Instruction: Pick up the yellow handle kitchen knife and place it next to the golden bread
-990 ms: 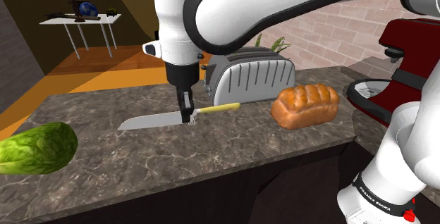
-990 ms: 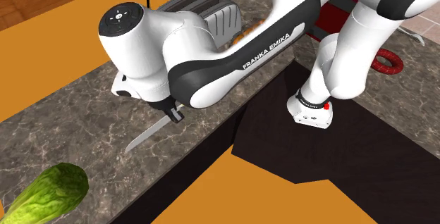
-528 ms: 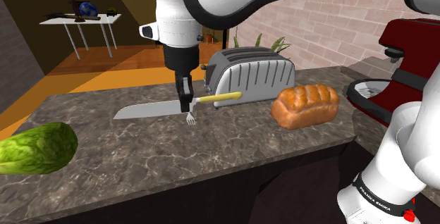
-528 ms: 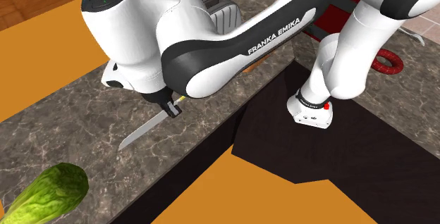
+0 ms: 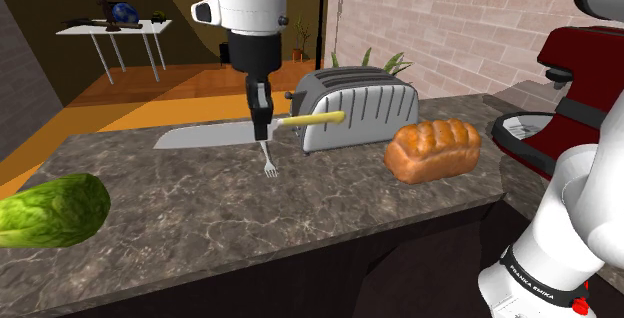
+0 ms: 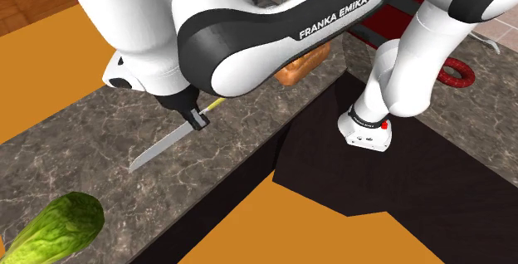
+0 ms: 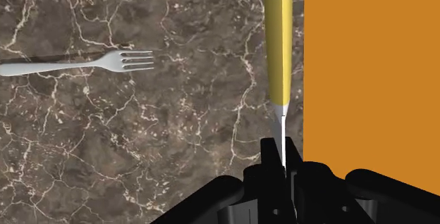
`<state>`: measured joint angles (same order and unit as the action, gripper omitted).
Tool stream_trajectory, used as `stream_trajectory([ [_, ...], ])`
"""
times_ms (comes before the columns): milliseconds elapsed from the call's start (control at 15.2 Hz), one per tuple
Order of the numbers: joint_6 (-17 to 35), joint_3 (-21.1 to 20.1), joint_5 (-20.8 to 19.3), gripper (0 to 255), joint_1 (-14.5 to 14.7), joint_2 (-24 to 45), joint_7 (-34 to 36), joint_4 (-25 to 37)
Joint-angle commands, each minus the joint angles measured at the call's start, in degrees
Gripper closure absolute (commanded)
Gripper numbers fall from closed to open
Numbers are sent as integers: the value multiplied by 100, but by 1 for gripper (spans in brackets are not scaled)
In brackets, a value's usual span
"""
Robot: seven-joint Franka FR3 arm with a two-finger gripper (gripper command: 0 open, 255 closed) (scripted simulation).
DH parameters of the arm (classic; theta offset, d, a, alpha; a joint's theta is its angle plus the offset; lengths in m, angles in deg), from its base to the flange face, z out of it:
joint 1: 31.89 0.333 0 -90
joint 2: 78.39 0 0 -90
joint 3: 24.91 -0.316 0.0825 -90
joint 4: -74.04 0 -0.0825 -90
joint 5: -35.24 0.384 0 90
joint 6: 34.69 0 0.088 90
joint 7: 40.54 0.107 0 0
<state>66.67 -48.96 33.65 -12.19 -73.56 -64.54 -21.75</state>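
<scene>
Above the dark marble counter (image 5: 300, 216), the gripper (image 5: 262, 131) points straight down from a vertical wrist, and the white forearm rises out of the shoulder view's upper edge; in the second exterior view the big lettered link arches from the stand across the counter to the gripper (image 6: 197, 121). Its black fingers are clamped on the knife (image 5: 215, 135) at the spot where blade meets yellow handle, holding it level and clear of the counter. To one side of the fingers the grey blade sticks out; to the other the handle runs toward the toaster (image 5: 360, 106), with the golden bread (image 5: 433, 148) further along that side, well apart. Seen from the wrist, the gripper (image 7: 282, 160) pinches the knife (image 7: 278, 39) edge-on. Below the hand, slightly off to one side, a white fork (image 5: 267, 162) lies flat on the counter
</scene>
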Motion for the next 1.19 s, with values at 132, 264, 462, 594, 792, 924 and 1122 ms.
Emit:
stream_trajectory([
  [132, 39, 178, 227, 255, -236, -530, -447, -530],
  [264, 89, 321, 348, 255, -366, -851, -748, -882],
  [462, 134, 561, 481, 255, -533, -1284, -1196, -1350],
  [594, 148, 730, 539, 255, -636, -1544, -1491, -1624],
  [792, 154, 997, 582, 255, -781, -1888, -1926, -1983],
  [924, 149, 1182, 584, 255, -874, -2089, -2211, -2189],
  [1122, 137, 1418, 560, 255, -994, -2307, -2564, -2409],
])
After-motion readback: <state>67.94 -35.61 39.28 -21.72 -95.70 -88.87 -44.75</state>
